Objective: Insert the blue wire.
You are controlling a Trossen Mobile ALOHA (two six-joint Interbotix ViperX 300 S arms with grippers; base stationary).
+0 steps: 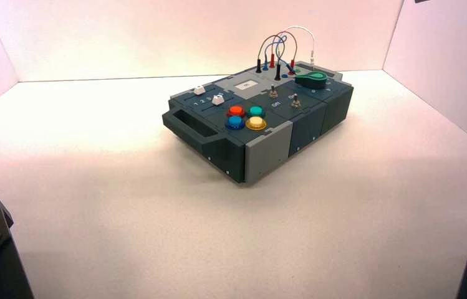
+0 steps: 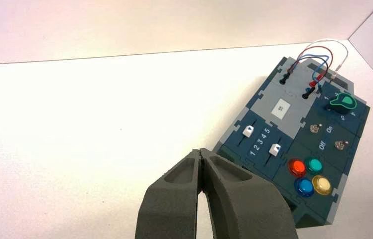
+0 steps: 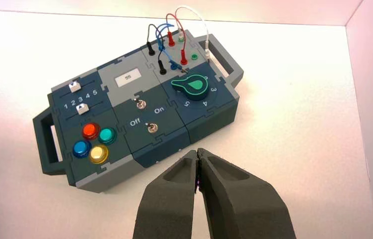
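Blue wire, thin and arched, at the box's far end, one plug upright, the other lying tilted beside the knob.
Left gripper and right gripper, dark and tapered, wait above the table's near left and near right areas, fingers together; outward, the hard, blocky box bears four domed buttons, two white sliders, two metal toggles, one green pointer knob and two red plugs.

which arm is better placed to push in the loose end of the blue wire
Probably the right: the blue wire's loose plug lies by the green knob, on the box's right side, and the right gripper is shut but empty.
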